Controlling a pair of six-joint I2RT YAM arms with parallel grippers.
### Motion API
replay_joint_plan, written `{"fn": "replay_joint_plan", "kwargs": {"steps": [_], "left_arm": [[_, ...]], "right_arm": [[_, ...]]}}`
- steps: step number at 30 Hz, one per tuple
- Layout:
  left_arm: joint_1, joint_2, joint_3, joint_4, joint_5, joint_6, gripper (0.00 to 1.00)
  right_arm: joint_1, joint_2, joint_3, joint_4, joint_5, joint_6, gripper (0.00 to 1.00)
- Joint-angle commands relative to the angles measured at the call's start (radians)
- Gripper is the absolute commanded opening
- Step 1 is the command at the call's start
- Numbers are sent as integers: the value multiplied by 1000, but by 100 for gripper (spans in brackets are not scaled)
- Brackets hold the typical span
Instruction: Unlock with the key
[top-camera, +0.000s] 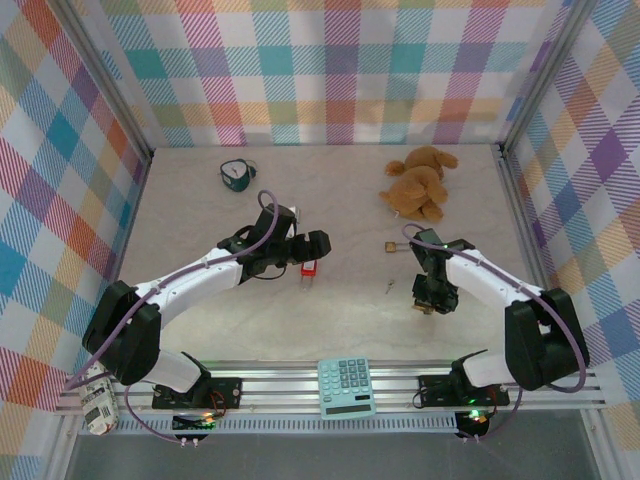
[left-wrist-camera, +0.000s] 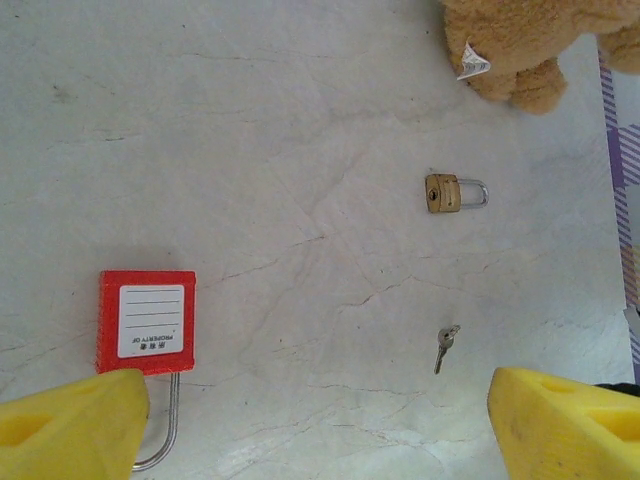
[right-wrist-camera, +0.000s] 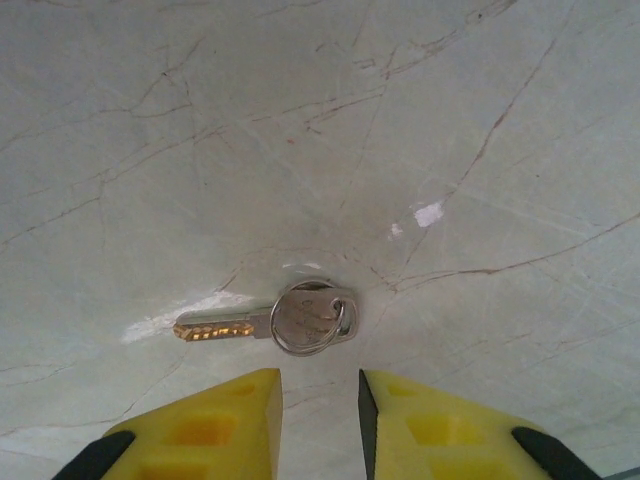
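Note:
A silver key (right-wrist-camera: 290, 320) with a gold-toothed blade and a split ring lies flat on the table, just ahead of my right gripper (right-wrist-camera: 320, 380). The yellow fingers (right-wrist-camera: 230, 420) stand a narrow gap apart with nothing between them. In the top view that gripper (top-camera: 435, 298) points down at the table right of centre. A small brass padlock (left-wrist-camera: 455, 193) lies shut, and a smaller key (left-wrist-camera: 445, 347) rests near it. My left gripper (left-wrist-camera: 320, 430) is wide open above the table, its left finger (left-wrist-camera: 70, 425) over the shackle of a red padlock (left-wrist-camera: 146, 320).
A brown teddy bear (top-camera: 420, 182) lies at the back right. A teal tape measure (top-camera: 236, 174) sits at the back left. A calculator (top-camera: 346, 387) rests on the near rail between the arm bases. Checked walls close in the table on three sides.

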Motion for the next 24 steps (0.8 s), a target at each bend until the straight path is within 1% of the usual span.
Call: {"fn": "replay_joint_plan", "kwargs": {"steps": [1, 4, 8, 14, 24], "left_arm": [[-7, 11, 17, -9, 29, -11, 85], [-7, 13, 17, -12, 37, -12, 83], [-7, 9, 14, -18, 38, -16, 83], [-7, -4, 9, -23, 31, -13, 83], [-7, 2, 11, -26, 36, -14, 82]], "right_arm": [[-3, 14, 13, 17, -11, -35, 29], [-4, 28, 14, 34, -20, -47, 29], [-3, 55, 22, 47, -34, -59, 29], [-2, 73, 13, 45, -13, -58, 28], [-2, 70, -4, 42, 11, -61, 21]]}}
